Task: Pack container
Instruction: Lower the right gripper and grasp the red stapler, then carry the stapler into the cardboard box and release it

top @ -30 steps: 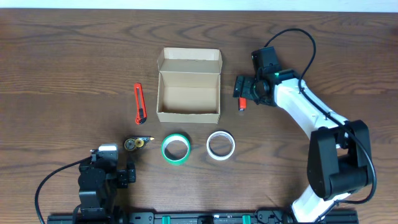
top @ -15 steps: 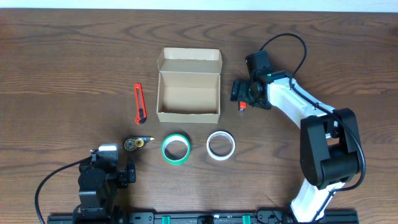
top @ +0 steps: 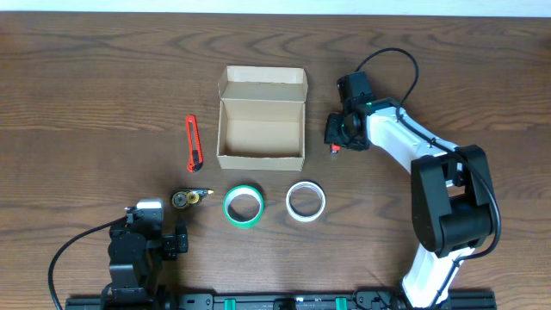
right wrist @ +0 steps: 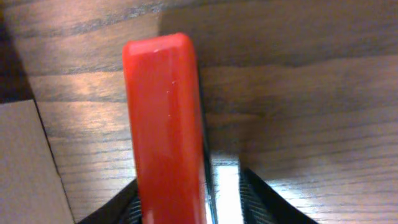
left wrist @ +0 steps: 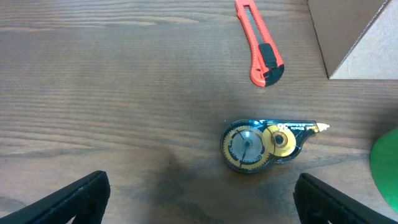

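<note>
The container [top: 260, 134] is an open tan cardboard box at mid-table, its flap lid [top: 263, 84] folded back. Just right of it lies a small red object [top: 334, 147]. My right gripper [top: 337, 131] is down over it. In the right wrist view the red object [right wrist: 165, 124] fills the space between the fingers of the right gripper [right wrist: 189, 183]. The left finger lies against it, and a bright strip shows between it and the right finger [right wrist: 258, 196]. My left gripper [left wrist: 202, 205] stands wide open over bare wood near the front left.
A red box cutter [top: 193, 143] lies left of the box. In front of the box are a correction tape dispenser [top: 189, 197], a green tape roll [top: 244, 206] and a white tape roll [top: 305, 201]. The left arm [top: 138, 245] sits at the front edge.
The right gripper has shifted slightly left onto the red object and its jaws have narrowed around it. The left arm has not moved.
</note>
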`<move>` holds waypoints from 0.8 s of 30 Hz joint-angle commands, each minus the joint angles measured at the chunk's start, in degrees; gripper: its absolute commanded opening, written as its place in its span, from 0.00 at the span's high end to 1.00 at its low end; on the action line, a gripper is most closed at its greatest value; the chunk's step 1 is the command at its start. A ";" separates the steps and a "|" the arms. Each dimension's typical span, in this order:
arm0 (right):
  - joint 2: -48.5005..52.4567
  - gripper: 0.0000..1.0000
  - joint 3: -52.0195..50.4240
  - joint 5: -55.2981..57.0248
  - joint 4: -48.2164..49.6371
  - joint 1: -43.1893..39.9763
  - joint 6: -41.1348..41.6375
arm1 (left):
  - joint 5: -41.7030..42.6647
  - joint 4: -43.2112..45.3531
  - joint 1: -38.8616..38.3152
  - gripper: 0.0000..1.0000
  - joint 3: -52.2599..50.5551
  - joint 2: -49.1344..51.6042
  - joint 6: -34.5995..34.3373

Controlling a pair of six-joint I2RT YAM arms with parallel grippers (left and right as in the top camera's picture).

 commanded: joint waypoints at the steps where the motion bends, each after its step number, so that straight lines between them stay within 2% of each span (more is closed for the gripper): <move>1: 1.29 0.67 0.61 -0.87 -0.15 0.57 0.15 | -0.85 -0.04 0.39 0.05 -0.66 -0.37 -0.90; 5: 1.29 0.80 0.61 -1.22 -0.20 0.57 0.15 | -0.85 -0.04 0.39 0.05 -0.66 -0.37 -0.90; 12: 1.16 0.96 0.79 -1.27 -1.22 0.57 -1.01 | -0.85 -0.04 0.39 0.05 -0.66 -0.37 -0.90; 24: -3.87 0.99 4.31 -1.55 -10.47 0.70 -6.08 | -0.85 -0.04 0.39 0.05 -0.66 -0.37 -0.90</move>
